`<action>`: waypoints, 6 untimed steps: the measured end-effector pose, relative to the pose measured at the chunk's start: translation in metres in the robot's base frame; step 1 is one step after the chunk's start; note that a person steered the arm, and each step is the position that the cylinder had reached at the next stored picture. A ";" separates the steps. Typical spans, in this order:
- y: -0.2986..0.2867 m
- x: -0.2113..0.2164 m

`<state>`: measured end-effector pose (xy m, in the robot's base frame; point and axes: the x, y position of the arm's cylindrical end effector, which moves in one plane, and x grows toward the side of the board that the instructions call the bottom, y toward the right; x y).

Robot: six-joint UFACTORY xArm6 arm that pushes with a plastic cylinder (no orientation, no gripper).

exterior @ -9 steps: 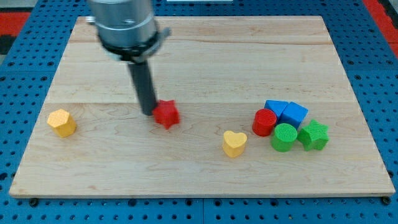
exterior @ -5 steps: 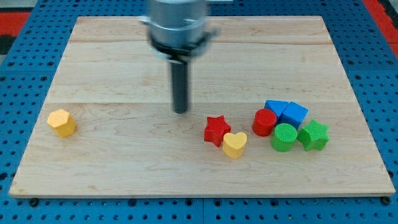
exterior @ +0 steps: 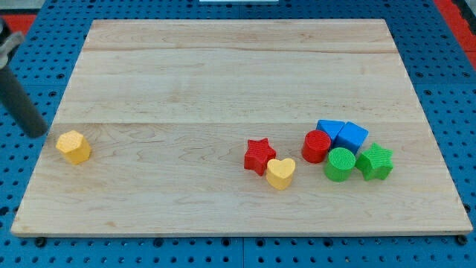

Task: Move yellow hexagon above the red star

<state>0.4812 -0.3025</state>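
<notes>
1 block to move: yellow hexagon (exterior: 74,146), lying just to the right of my tip and a touch below it, near the left edge of the wooden board (exterior: 223,67).
Tip: my tip (exterior: 37,132) sits off the board's left edge, close to the hexagon but with a sliver of gap showing; whether it touches I cannot tell for sure.
Fingers: none on this rig, only a plain rod, so nothing opens, closes or grips.
Goal spot: bare wood just above the red star (exterior: 259,155), well to the right of my tip.
Neighbours: yellow heart (exterior: 280,173) touches the star's lower right; red cylinder (exterior: 316,146), 2 blue blocks (exterior: 341,134), green cylinder (exterior: 341,164) and green star (exterior: 374,161) cluster further right.
Doing it well: judged from here, push from the hexagon's left side, slightly upward, keeping the line through its centre so it does not spin off, and stop short of nudging the star.
</notes>
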 end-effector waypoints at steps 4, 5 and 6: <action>0.076 0.027; 0.105 0.050; 0.140 0.056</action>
<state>0.5375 -0.1625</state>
